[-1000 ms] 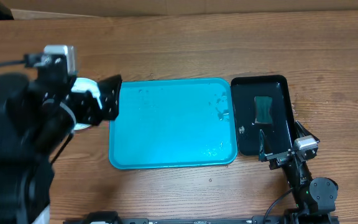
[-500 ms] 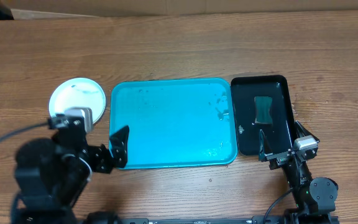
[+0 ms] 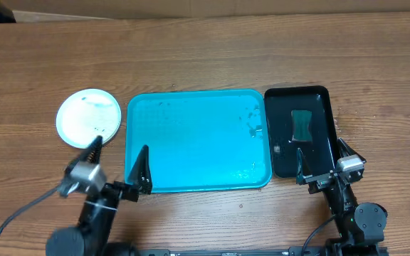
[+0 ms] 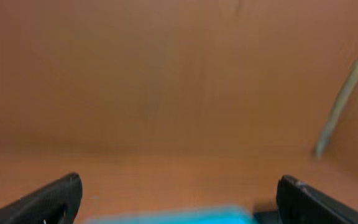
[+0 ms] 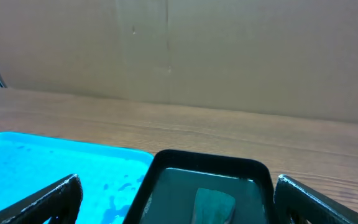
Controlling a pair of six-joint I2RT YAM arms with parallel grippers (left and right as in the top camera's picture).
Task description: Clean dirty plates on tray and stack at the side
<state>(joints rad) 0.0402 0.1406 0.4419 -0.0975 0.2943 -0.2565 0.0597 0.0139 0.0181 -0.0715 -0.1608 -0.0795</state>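
Note:
The turquoise tray [image 3: 198,139] lies in the middle of the table with nothing on it but a few wet smears; it also shows in the right wrist view [image 5: 42,162]. A round white plate [image 3: 88,117], top of a stack, sits on the wood left of the tray. I cannot tell what lies under it. My left gripper [image 3: 117,165] is open and empty at the tray's front left corner; its wrist view is blurred [image 4: 179,199]. My right gripper [image 3: 324,160] is open and empty at the front end of the black tray [image 3: 301,107].
The narrow black tray right of the turquoise one holds a green sponge [image 3: 303,125], also seen in the right wrist view [image 5: 213,202]. A cardboard wall [image 5: 229,56] stands along the back of the table.
My left arm has pulled back from the white plate toward the table's front edge, leaving the plate uncovered. The right arm has not moved.

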